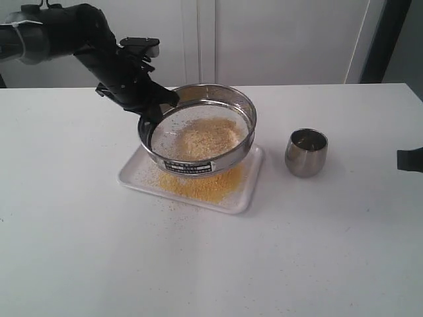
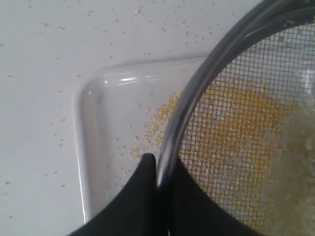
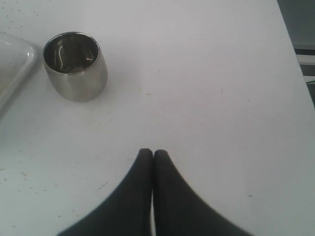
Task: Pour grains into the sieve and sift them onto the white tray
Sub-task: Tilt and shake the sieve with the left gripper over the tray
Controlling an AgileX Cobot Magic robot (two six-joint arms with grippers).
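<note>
The sieve [image 1: 231, 155] hangs tilted just above the white tray [image 1: 137, 174], gripped by one point only: the left jaws are clamped on its far-left rim, one finger inside the ring and one outside, as the left wrist view shows. From that grip the whole mesh lies to the right of and nearer than the jaws, so the weight sits out past the fingers. Being round, the sieve has no long axis. The tray's long side runs roughly left to right under it.

The grains [image 1: 208, 137] are split. A paler heap rests on the mesh, and a golden layer has dropped to the near half of the tray. A few specks lie on the tabletop [image 1: 211, 277] off the tray's near-left edge.

The sifting looks well along, with the pale remainder left in the mesh. Any further shaking turns on keeping the mesh over the tray, since the tray is only a little wider than the ring.

The right jaws are pressed together over bare tabletop at the right edge, well apart from the sieve, so the left arm is the nearer one. The small steel cup [image 1: 306, 152] stands upright just right of the tray and looks empty.

A dark label [image 1: 188, 166] sits on the sieve's near wall; it has lines of print, too small to read
</note>
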